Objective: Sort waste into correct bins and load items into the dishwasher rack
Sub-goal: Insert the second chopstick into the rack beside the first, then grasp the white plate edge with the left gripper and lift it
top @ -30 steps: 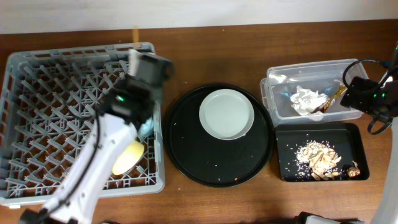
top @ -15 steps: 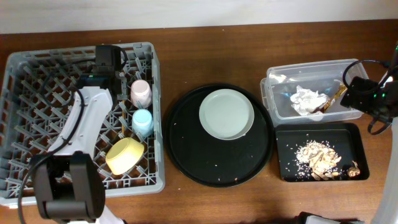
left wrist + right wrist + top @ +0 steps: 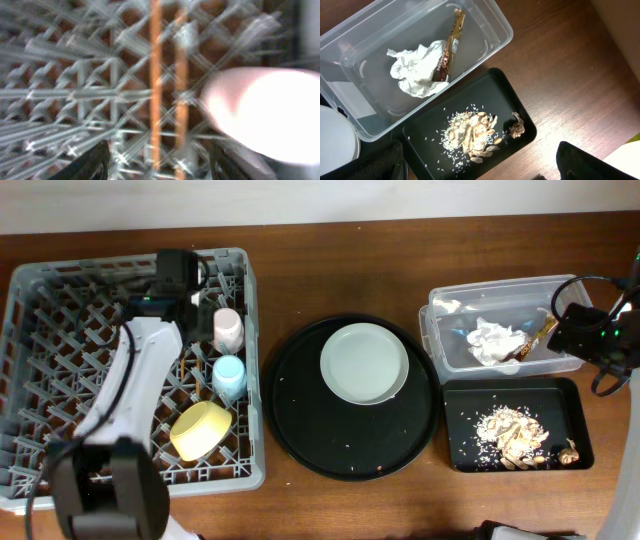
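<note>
We had our left gripper over the dishwasher rack beside the pink cup, jaws apart and empty; the right gripper gaped empty. The plate lay on the round tray, so we judged a rim grasp next

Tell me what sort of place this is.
Probably a tabletop dish-clearing station rather than a full kitchen: a dishwasher rack holding a yellow bowl, a clear tub with tissue, and a black tray of food scraps on a wooden table.
</note>
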### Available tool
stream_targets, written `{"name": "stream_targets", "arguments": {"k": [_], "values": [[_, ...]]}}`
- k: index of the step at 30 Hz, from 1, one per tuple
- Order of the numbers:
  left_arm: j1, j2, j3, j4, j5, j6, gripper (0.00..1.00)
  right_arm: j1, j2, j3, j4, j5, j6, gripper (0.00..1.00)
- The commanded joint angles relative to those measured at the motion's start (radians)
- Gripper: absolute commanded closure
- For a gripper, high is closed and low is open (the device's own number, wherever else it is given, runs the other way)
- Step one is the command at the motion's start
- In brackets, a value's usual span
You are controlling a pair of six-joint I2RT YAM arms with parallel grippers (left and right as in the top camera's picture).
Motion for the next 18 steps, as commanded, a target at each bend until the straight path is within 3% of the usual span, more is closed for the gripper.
{"name": "stream_targets", "arguments": {"k": [1, 6, 9, 18], "values": [[-0.084, -0.159, 0.076, -0.023, 0.359, -0.14, 0.46, -0.006, 0.001, 0.002, 0.0, 0.019, 0.014, 0.01], [-0.277, -0.14, 0.061, -0.033, 0.363, -0.258, 0.46, -0.006, 0.001, 0.002, 0.0, 0.019, 0.014, 0.01], [-0.395, -0.064, 0.049, -0.032, 0.259, -0.342, 0.46, -0.006, 0.001, 0.002, 0.0, 0.019, 0.014, 0.01], [-0.505, 0.224, 0.049, 0.062, 0.235, -0.343, 0.46, -0.006, 0.001, 0.002, 0.0, 0.019, 0.014, 0.01]]}}
